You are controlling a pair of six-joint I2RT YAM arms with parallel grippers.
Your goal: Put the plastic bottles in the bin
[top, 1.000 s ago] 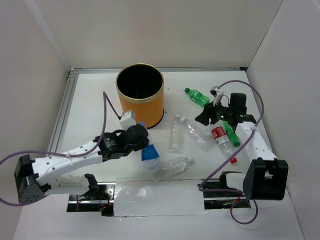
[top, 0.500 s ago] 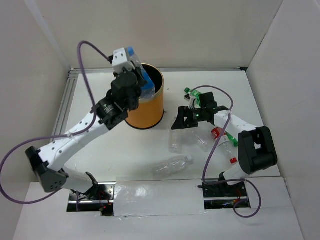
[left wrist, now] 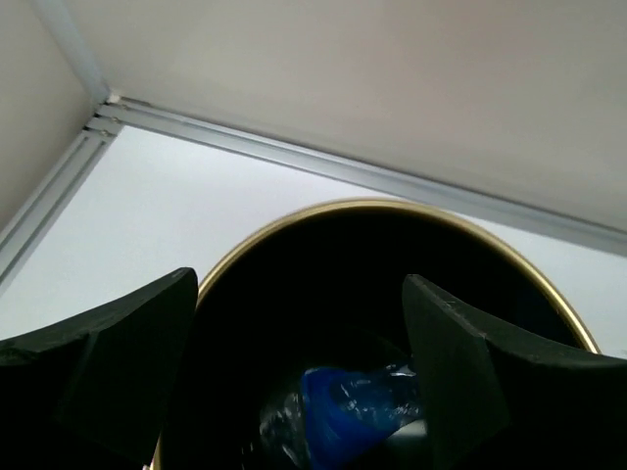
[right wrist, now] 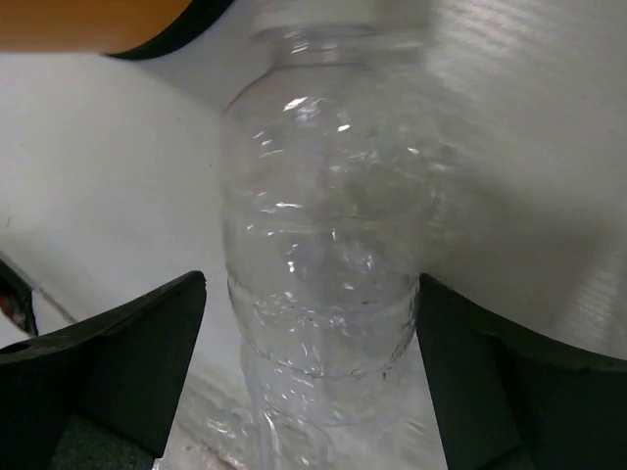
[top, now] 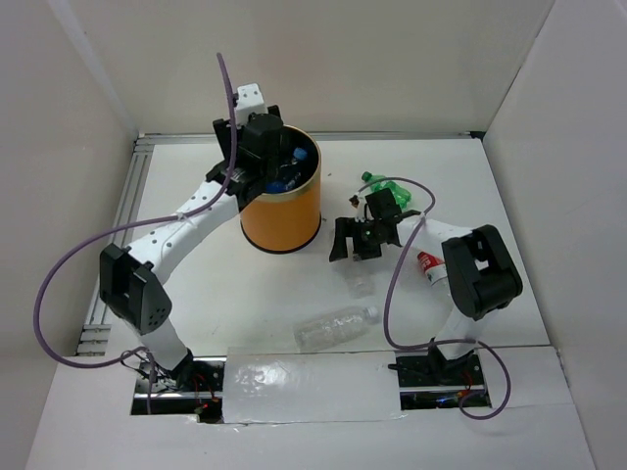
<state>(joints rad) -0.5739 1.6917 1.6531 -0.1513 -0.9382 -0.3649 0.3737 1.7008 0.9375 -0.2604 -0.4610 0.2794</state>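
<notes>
The orange bin [top: 284,211] stands at the back left. My left gripper [top: 272,168] hangs open over its mouth. In the left wrist view its open gripper [left wrist: 299,367] frames the gold rim [left wrist: 372,206], and a blue-labelled bottle [left wrist: 358,411] lies loose in the black inside. My right gripper [top: 358,247] is low over a clear bottle [top: 360,282]. In the right wrist view that gripper [right wrist: 313,367] is open and straddles the clear bottle [right wrist: 318,284], with a gap at the left finger [right wrist: 118,362]. Another clear bottle [top: 336,327] lies nearer the front. A green bottle [top: 389,186] and a red-labelled bottle [top: 431,266] lie to the right.
White walls close in the table on three sides, with a metal rail [top: 122,215] along the left and back edges. The bin's orange wall [right wrist: 88,24] shows just beyond the clear bottle. Both purple cables loop above the arms.
My left arm swung the blue-labelled bottle up from the table to the bin, opened, and the bottle dropped inside. My right gripper moved left to the clear bottle and opened around it.
</notes>
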